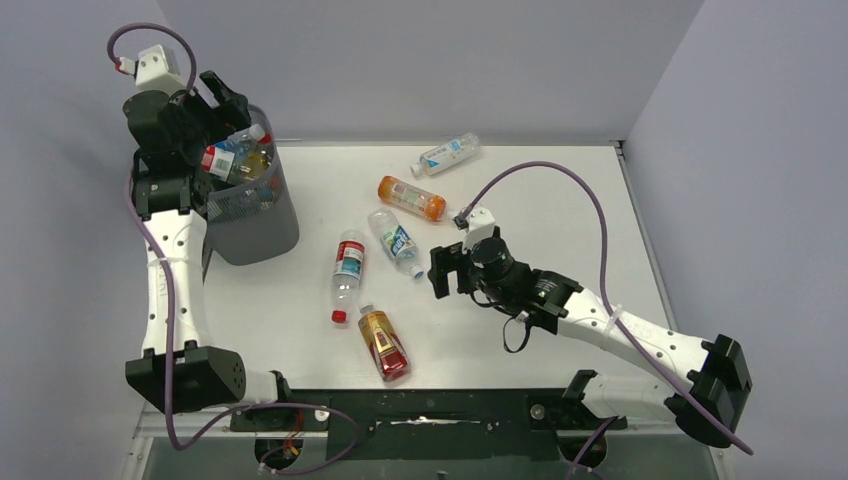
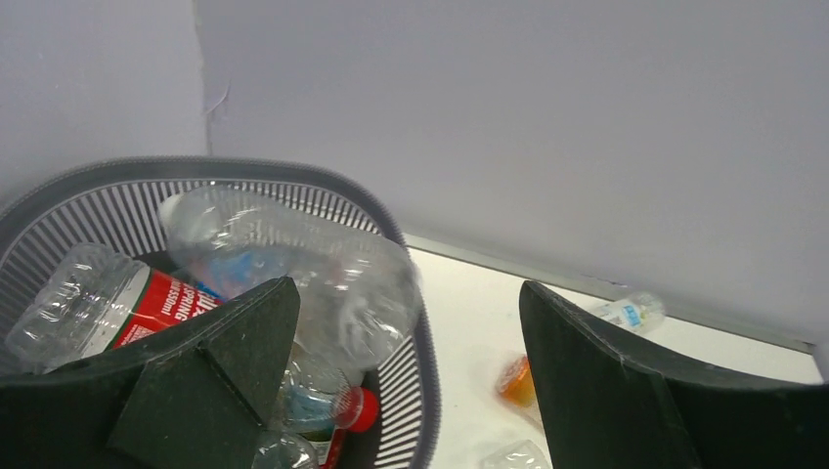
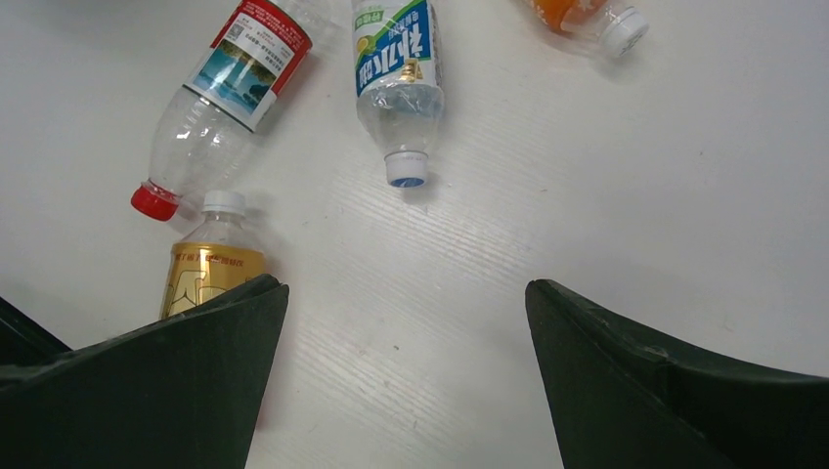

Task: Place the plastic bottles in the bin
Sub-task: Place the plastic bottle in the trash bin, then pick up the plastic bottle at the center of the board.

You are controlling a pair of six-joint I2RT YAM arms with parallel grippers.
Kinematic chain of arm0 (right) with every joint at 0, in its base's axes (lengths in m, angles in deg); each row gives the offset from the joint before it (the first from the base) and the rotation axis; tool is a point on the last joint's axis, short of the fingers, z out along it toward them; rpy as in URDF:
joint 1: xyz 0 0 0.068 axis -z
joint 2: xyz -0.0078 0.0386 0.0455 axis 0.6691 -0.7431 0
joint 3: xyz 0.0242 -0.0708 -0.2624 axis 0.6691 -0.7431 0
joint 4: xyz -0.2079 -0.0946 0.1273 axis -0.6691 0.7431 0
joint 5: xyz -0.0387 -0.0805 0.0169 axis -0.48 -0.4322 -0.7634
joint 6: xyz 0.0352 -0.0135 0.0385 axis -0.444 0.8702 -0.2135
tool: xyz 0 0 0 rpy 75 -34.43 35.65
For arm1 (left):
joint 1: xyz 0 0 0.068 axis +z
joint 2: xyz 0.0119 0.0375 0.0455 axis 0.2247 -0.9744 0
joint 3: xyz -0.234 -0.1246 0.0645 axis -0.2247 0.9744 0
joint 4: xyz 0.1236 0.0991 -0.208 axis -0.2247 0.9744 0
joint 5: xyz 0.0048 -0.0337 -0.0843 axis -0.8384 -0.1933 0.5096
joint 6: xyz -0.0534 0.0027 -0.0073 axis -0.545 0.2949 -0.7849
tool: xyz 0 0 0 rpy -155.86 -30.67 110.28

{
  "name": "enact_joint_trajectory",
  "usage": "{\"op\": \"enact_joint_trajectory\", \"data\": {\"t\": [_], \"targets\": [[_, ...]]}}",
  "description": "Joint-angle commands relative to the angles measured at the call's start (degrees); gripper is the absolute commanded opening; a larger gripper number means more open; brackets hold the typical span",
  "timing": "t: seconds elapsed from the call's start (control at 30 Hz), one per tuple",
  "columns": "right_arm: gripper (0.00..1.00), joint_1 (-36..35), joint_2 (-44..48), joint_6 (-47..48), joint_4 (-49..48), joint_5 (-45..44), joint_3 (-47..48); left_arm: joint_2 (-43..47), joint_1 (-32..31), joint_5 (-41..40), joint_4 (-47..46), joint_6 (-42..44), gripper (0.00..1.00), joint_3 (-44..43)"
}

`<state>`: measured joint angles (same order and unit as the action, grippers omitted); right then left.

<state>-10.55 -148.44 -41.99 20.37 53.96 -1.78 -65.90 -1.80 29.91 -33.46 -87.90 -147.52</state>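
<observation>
The dark wire-mesh bin (image 1: 250,228) stands at the table's far left with several plastic bottles (image 1: 236,155) inside. My left gripper (image 1: 215,100) hangs open over its rim. In the left wrist view its jaws (image 2: 406,290) stand wide apart with nothing held; below them a blurred clear bottle (image 2: 293,264) and a red-labelled one (image 2: 108,303) lie in the bin (image 2: 422,376). On the table lie a red-labelled bottle (image 1: 347,270), a blue-and-white one (image 1: 395,241), an orange one (image 1: 411,198), an amber one (image 1: 384,344) and a clear one (image 1: 447,154). My right gripper (image 1: 440,270) is open and empty, just right of the blue-and-white bottle (image 3: 396,68).
Grey walls close the table at the back and both sides. The right arm's purple cable (image 1: 590,200) arcs above the table's right half. The black base rail (image 1: 430,410) runs along the near edge. The right wrist view shows bare white tabletop (image 3: 411,322) between the fingers.
</observation>
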Motion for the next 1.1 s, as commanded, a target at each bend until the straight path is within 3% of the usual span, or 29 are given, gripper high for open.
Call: {"op": "enact_joint_trajectory", "data": {"t": [0.0, 0.27, 0.53, 0.77, 1.07], "targets": [[0.98, -0.4, -1.5, 0.4, -3.0, 2.7, 1.1, 4.0, -1.0, 3.2, 0.4, -2.0, 0.83, -3.8], [0.98, -1.7, -5.7, 0.8, -2.8, 5.4, 2.7, 5.7, -2.0, 5.2, 0.9, -3.0, 0.84, -1.6], [0.98, -4.0, -9.5, 2.0, -3.6, 9.0, 3.8, 7.1, -8.6, 4.7, 1.3, -2.8, 0.84, 3.5], [0.98, -7.9, -13.0, 2.2, -8.3, 15.3, 2.3, 8.1, -11.4, 3.6, 0.9, -2.6, 0.84, 8.1], [0.98, -13.2, -20.3, 2.1, -8.6, 16.6, 4.8, 7.9, -14.9, 1.9, 0.5, -2.5, 0.84, 10.5]]}}
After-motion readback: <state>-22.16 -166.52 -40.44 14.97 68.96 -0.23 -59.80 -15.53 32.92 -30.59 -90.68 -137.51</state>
